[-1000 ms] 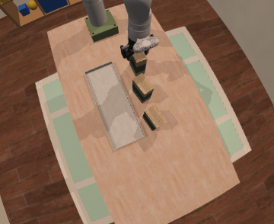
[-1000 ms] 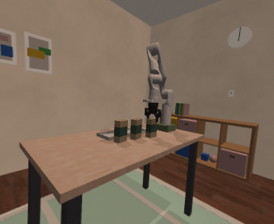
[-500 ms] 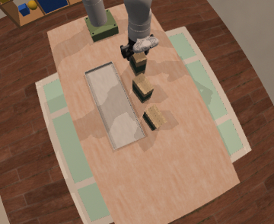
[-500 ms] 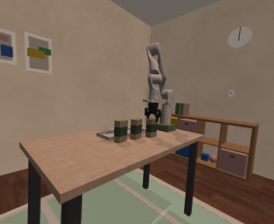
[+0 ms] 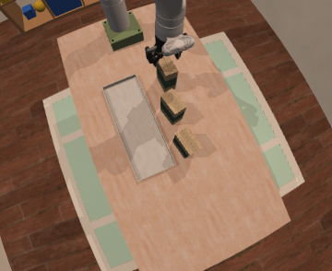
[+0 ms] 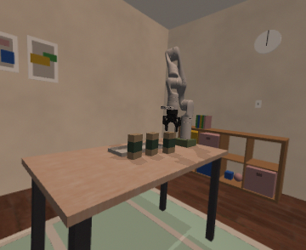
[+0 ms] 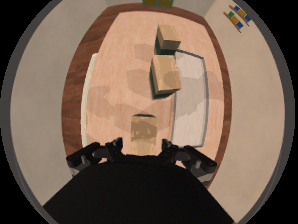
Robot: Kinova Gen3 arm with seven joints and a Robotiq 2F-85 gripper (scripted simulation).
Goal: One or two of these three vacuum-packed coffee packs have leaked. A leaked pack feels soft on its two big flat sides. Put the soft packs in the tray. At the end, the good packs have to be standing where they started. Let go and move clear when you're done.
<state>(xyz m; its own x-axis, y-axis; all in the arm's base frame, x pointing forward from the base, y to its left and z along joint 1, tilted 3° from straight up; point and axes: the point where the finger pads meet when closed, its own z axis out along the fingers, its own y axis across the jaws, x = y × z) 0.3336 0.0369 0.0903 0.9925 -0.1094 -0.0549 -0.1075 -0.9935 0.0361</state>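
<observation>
Three tan coffee packs with dark green bands stand in a row on the table, to the right of the tray in the top view. My gripper (image 5: 164, 55) (image 6: 172, 127) (image 7: 142, 143) is open and empty. It hangs just above the pack nearest the arm's base (image 5: 167, 73) (image 6: 169, 142) (image 7: 144, 129), with a finger to each side and clear of its top. The middle pack (image 5: 172, 106) (image 6: 152, 144) (image 7: 165, 76) and the far pack (image 5: 188, 141) (image 6: 135, 145) (image 7: 168, 38) stand upright further along. The grey tray (image 5: 137, 129) (image 6: 116, 150) (image 7: 193, 83) lies flat beside the row with nothing in it.
The arm's green base block (image 5: 123, 34) (image 6: 186, 143) sits at the table's end behind the near pack. A wooden shelf (image 6: 250, 161) with boxes stands against the wall beyond the table. A pale green rug (image 5: 82, 175) lies under the table.
</observation>
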